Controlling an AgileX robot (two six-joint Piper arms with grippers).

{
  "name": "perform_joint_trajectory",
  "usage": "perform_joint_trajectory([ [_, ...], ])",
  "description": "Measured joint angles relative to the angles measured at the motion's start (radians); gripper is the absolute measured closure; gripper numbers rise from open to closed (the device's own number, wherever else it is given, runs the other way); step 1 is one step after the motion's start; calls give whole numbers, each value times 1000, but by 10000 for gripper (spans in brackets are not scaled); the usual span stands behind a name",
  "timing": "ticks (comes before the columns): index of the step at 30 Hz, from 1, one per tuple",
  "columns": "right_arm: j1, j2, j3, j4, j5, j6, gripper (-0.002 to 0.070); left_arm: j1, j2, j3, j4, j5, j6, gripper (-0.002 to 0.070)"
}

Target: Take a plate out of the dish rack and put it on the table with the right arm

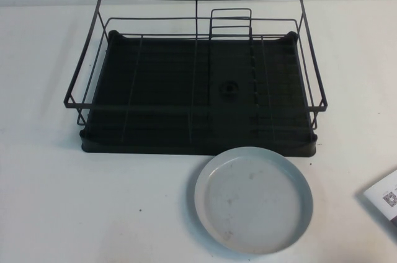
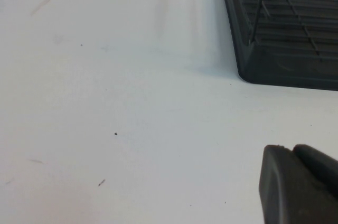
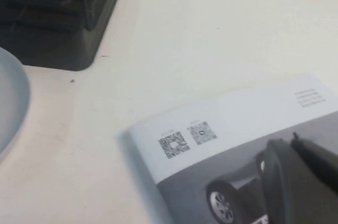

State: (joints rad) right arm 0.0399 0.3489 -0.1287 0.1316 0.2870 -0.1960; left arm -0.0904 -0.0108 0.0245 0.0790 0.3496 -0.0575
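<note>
Plate sits flat on the table, just in front of the rack. My left gripper hovers over bare table; my right gripper over a printed leaflet. Neither holds anything; finger gap can't tell.

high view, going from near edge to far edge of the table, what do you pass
plate lying flat on the white table → dish rack behind it. A printed leaflet sits at the right edge. Neither pincer shows in this view; each wrist view catches only a dark part of its own.
</note>
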Motion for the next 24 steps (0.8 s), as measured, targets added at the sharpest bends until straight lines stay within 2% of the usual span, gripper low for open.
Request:
perform_joint_trajectory([
  [7, -25, -198, 152, -4, -123, -2, 694, 0, 0, 0, 0, 0, 0, 679],
  [13, -26, -346, 154, -4, -8, -2, 694, 0, 0, 0, 0, 0, 0, 679],
  [17, -27, -356, 159, 0, 66, -2, 694, 0, 0, 0, 0, 0, 0, 679],
  [24, -27, -356, 159, 2, 68, -2, 694, 0, 0, 0, 0, 0, 0, 679],
])
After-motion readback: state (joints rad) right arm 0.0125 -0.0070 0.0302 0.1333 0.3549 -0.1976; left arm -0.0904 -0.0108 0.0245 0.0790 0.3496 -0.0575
